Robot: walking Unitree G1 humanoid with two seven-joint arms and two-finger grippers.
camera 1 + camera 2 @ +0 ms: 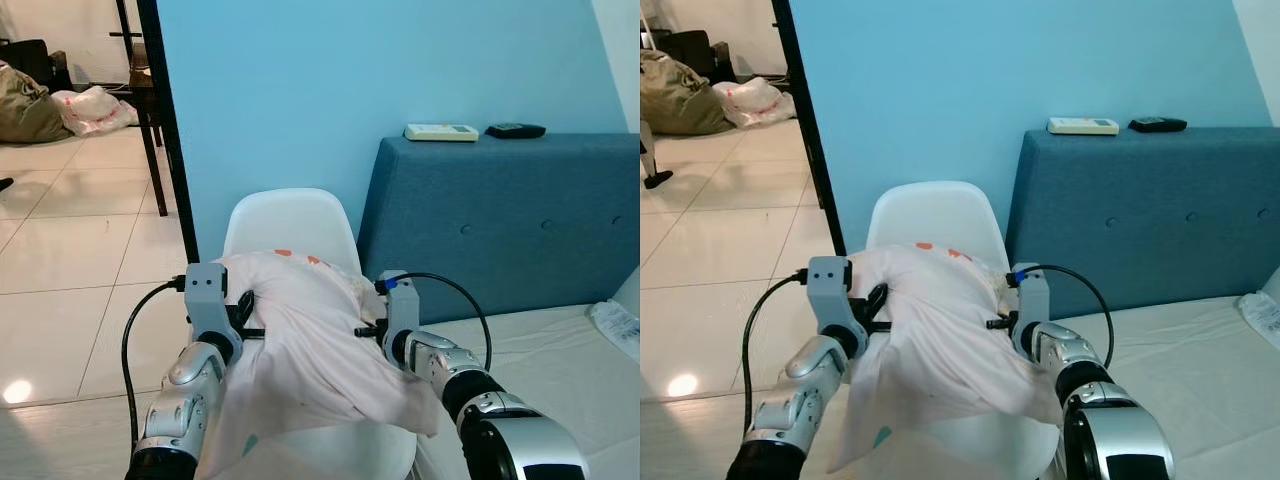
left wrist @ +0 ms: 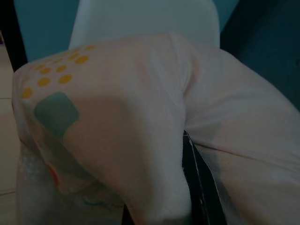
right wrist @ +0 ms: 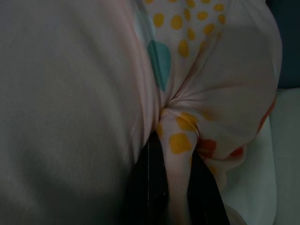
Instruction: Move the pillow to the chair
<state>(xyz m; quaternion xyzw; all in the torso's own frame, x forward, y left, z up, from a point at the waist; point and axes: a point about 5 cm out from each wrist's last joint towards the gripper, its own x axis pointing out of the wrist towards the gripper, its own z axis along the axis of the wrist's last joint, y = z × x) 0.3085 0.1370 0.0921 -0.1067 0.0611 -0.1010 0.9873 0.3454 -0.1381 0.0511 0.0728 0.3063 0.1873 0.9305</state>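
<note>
Setting: home bedroom. Evidence: bed point(image 1: 540, 340) with blue padded headboard point(image 1: 500, 220), remote controls point(image 1: 441, 132) on top. Tiled floor point(image 1: 70, 260) and white chair point(image 1: 290, 225) adjacent.

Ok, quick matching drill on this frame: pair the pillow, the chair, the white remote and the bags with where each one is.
Things:
1. pillow
2. white chair
3. white remote
4. bags

Places:
A. on top of the blue headboard
B. on the tiled floor beyond the doorway
C. against the blue wall, beside the headboard
D. held between the left hand and right hand, over the chair seat

Pairs: 1-D, 2-C, 3-A, 4-B
</note>
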